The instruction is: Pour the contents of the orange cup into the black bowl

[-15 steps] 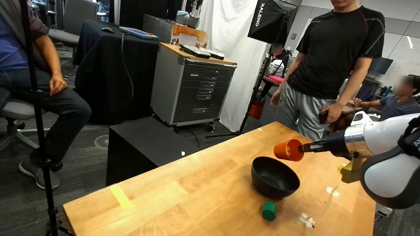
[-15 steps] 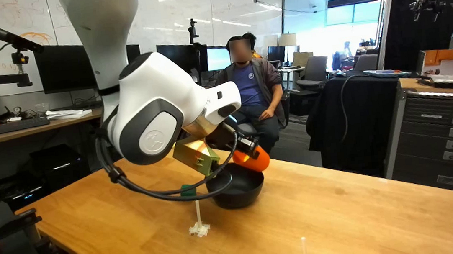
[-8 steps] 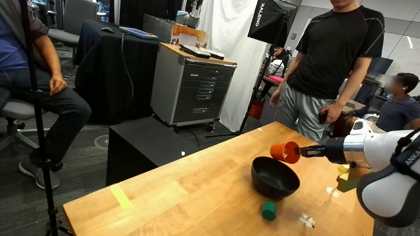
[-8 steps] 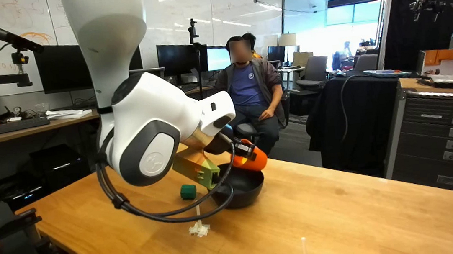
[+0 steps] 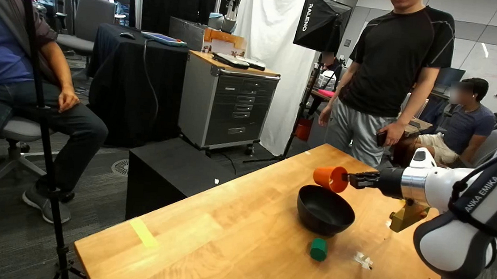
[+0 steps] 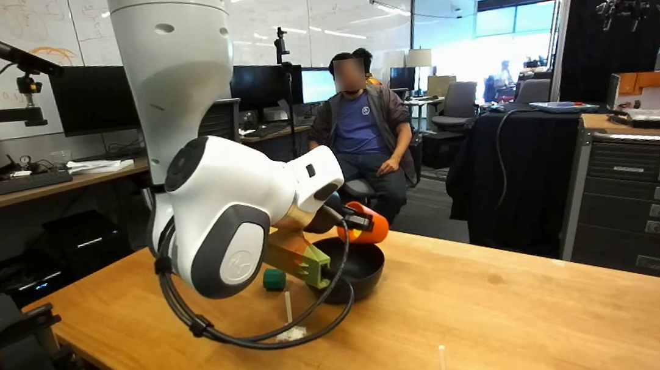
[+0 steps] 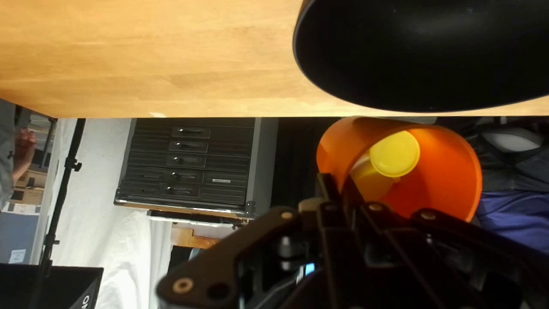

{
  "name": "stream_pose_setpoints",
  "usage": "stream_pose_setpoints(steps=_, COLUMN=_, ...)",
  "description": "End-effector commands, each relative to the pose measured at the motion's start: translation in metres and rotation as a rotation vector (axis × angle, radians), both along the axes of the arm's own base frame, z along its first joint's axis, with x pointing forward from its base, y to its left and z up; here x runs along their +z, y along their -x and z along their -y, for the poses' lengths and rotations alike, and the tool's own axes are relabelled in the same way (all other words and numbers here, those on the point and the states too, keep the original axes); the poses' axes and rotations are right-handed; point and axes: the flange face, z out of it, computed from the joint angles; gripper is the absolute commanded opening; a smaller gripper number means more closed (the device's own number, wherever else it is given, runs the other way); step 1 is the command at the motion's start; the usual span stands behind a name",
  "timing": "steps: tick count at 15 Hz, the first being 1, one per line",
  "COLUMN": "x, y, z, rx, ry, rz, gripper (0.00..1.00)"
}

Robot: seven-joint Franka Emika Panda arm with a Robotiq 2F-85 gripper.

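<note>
I see the Robotiq gripper (image 7: 341,186) pinching the orange cup (image 5: 329,178) by its side. The two fingers are pressed close, and the thin wall of the cup is squeezed between them. The cup is tipped over on its side, held up in the air above the wooden table (image 5: 221,245). In an exterior view, the gripper is at three o'clock from the cup, and the cup's mouth points that way too.

In an exterior view the black bowl (image 5: 325,211) stands upright on the table, and the cup is at twelve o'clock from it, very near its rim. I can't tell if the two touch, or if the cup's mouth is right over the bowl.

In the wrist view a round yellow piece (image 7: 395,153) is inside the cup, at about ten o'clock from the middle of the mouth. More yellow, a bit duller, shows just beside it, and I can't tell if that is a second piece.

A small green block (image 5: 318,249) sits on the table near the bowl, at six o'clock from it in an exterior view. A strip of yellow tape (image 5: 143,233) is well apart from the bowl, close to nine o'clock. A man in a black T-shirt (image 5: 397,62) stands past the table's end, near one o'clock. The white Panda arm (image 5: 439,246) is on the three o'clock side.
</note>
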Motion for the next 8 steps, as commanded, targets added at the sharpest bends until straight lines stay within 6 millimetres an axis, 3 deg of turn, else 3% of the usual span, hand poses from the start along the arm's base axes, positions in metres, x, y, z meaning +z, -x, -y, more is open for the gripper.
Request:
stream_pose_setpoints(steps=1, x=-0.001, y=-0.007, z=0.005, rx=0.028, ry=0.000, rz=0.085, gripper=0.05)
stream_pose_setpoints(steps=4, x=-0.008, y=-0.009, z=0.009, rx=0.045, ry=0.010, rz=0.105, gripper=0.05)
stream_pose_setpoints(steps=8, x=-0.012, y=-0.027, z=0.022, rx=0.057, ry=0.033, rz=0.126, gripper=0.05)
